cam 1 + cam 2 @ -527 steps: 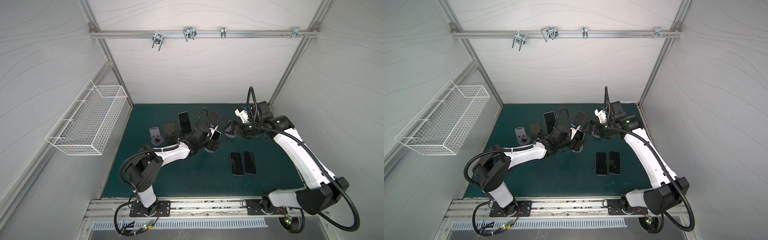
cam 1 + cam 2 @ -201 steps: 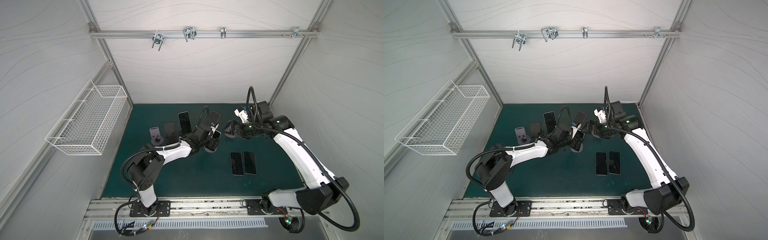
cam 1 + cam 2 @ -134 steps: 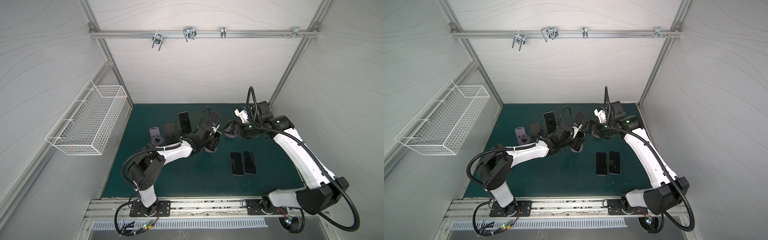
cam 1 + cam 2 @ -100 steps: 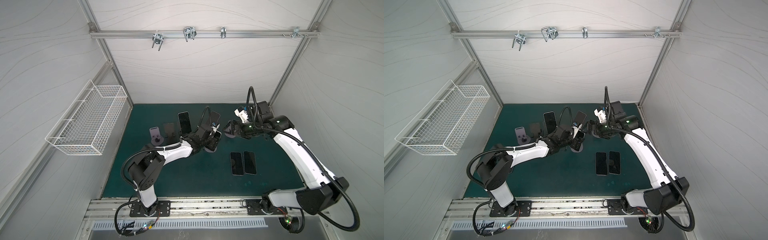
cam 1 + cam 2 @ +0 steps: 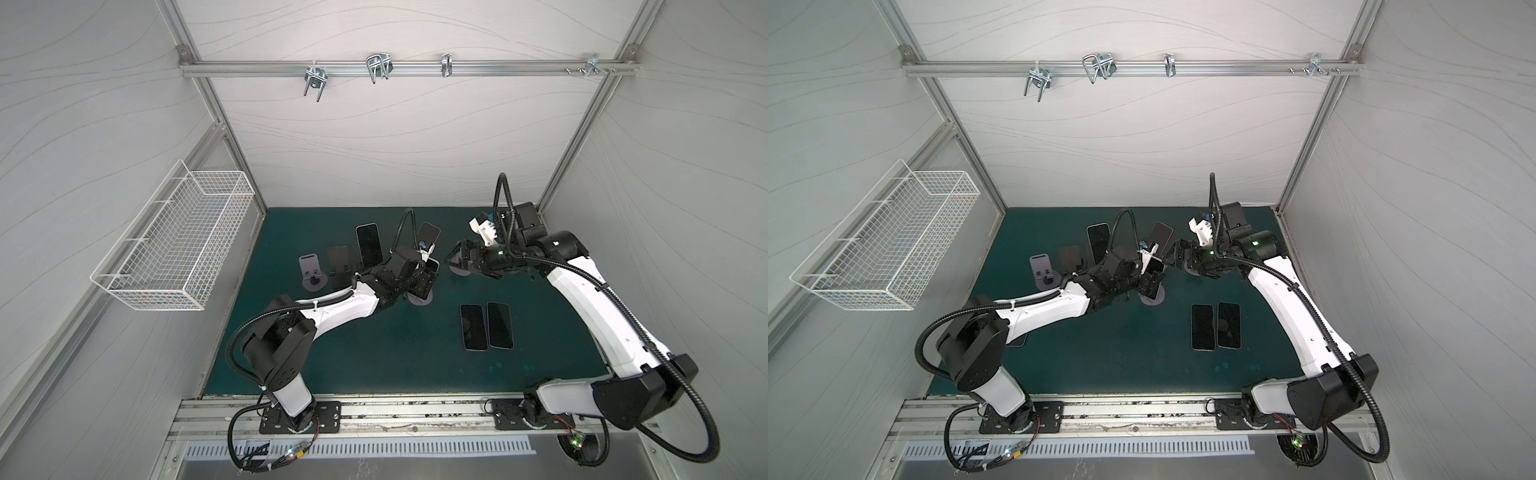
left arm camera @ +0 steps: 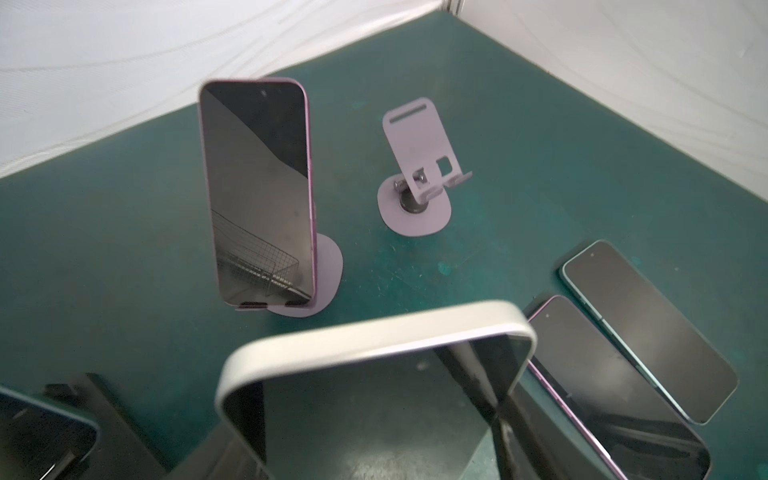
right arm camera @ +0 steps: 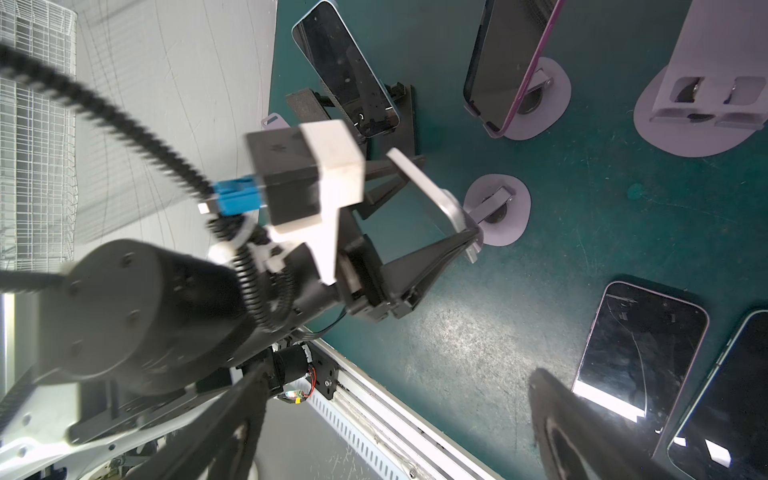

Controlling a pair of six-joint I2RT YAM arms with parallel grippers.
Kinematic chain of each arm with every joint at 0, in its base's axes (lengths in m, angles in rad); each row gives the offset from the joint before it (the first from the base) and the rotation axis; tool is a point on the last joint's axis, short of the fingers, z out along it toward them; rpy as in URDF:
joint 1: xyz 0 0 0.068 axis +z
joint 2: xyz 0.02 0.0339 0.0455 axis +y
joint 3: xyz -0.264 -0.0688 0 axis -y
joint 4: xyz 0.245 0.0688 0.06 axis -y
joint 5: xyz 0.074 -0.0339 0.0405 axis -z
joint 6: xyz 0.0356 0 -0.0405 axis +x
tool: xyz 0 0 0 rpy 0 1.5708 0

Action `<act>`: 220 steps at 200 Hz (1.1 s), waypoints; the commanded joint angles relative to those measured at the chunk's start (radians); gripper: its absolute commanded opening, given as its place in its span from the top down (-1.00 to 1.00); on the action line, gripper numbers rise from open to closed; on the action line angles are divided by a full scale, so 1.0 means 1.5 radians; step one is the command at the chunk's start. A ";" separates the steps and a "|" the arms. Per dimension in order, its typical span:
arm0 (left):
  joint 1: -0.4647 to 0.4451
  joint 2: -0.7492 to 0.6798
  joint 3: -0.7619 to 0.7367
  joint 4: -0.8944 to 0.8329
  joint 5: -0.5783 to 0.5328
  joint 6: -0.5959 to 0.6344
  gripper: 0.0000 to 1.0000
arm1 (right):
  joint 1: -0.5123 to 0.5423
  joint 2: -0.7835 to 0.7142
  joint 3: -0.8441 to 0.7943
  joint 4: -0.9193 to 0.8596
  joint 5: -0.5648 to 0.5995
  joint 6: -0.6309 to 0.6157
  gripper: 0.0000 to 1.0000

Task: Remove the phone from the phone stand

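White arms (image 5: 340, 306), black joints (image 5: 278, 347), ribbed cables (image 7: 124, 122)

Six dark-screened rectangular smartphones (image 6: 257, 187) (image 6: 374, 399) (image 6: 602, 395) (image 6: 648, 328) (image 6: 37, 432), four lilac round-based phone stands (image 7: 552, 104) (image 7: 685, 137) (image 7: 511, 226) (image 5: 309, 268), two black phone stands (image 5: 338, 257) (image 7: 407, 112), one white wire basket (image 5: 178, 245) — and two white-and-black robot arms (image 5: 332, 309) (image 5: 602, 316).

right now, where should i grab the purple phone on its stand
Probably pinch the purple phone by its long edges near the top, coming from above. It stands nearly upright, leaning back on its stand, whose lip holds the bottom edge; the upper half is free.
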 commanded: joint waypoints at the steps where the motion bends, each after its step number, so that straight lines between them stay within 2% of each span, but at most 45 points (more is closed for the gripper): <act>1: -0.003 -0.045 0.006 0.037 -0.020 -0.014 -0.30 | 0.011 -0.012 -0.001 0.011 0.016 0.012 -0.94; 48: -0.004 -0.104 0.003 -0.013 -0.079 -0.037 -0.26 | 0.053 -0.002 0.009 0.014 0.050 0.024 -0.89; 77: -0.004 -0.164 -0.015 -0.093 -0.123 -0.050 -0.26 | 0.098 -0.001 0.003 0.039 0.092 0.038 -0.83; 130: -0.004 -0.327 -0.116 -0.247 -0.180 -0.111 -0.24 | 0.176 0.022 -0.023 0.096 0.153 0.069 -0.82; 164: 0.003 -0.415 -0.147 -0.389 -0.238 -0.138 -0.26 | 0.198 0.061 -0.011 0.113 0.148 0.082 -0.80; 194: 0.029 -0.455 -0.159 -0.471 -0.237 -0.190 -0.24 | 0.223 0.095 0.018 0.107 0.141 0.074 -0.79; 220: 0.079 -0.472 -0.170 -0.497 -0.206 -0.232 -0.19 | 0.241 0.118 0.037 0.101 0.134 0.069 -0.78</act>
